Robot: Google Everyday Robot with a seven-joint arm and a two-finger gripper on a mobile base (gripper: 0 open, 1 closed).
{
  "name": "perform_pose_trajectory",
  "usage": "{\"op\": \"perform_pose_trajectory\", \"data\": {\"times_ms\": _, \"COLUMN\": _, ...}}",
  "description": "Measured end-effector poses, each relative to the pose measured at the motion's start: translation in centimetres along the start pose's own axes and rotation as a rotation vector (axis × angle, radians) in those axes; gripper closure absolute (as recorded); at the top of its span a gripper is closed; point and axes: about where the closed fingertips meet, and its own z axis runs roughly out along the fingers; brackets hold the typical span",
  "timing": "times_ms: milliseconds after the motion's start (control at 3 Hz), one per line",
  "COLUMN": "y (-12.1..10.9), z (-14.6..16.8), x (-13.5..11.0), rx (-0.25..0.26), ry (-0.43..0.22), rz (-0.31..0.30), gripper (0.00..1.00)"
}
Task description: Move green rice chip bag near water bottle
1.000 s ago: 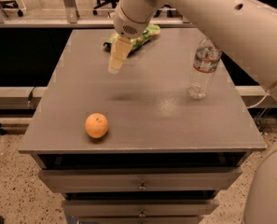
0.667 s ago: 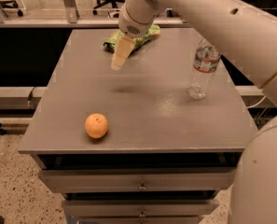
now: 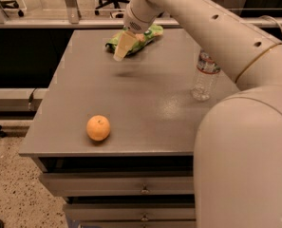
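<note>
The green rice chip bag (image 3: 140,39) lies at the far middle of the grey table (image 3: 145,103), partly hidden behind my gripper. The water bottle (image 3: 204,76) stands upright at the table's right side, with my arm's shoulder close beside it. My gripper (image 3: 120,55) hangs above the table just in front of the bag's left end, fingers pointing down toward the surface. The bottle is well to the right of the bag and nearer the front.
An orange (image 3: 98,128) sits near the table's front left. Drawers (image 3: 131,184) are under the table top. My large white arm (image 3: 226,37) spans the right of the view. Office chairs and a rail stand behind the table.
My gripper has moved a little farther back and right, closer to the bag's left end. My arm now fills more of the view's right side. Bag, bottle and orange have not moved.
</note>
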Motion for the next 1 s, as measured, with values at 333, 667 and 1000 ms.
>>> {"op": "perform_pose_trajectory", "data": {"times_ms": 333, "y": -1.2, "z": 2.4, "x": -0.2, "rx": 0.013, "ry": 0.018, "rz": 0.033, "gripper": 0.0}}
{"op": "perform_pose_trajectory", "data": {"times_ms": 667, "y": -1.7, "z": 4.3, "x": 0.5, "rx": 0.015, "ry": 0.048, "rz": 0.065, "gripper": 0.0}}
{"op": "perform_pose_trajectory", "data": {"times_ms": 1000, "y": -2.2, "z": 5.3, "x": 1.6, "rx": 0.023, "ry": 0.073, "rz": 0.097, "gripper": 0.15}}
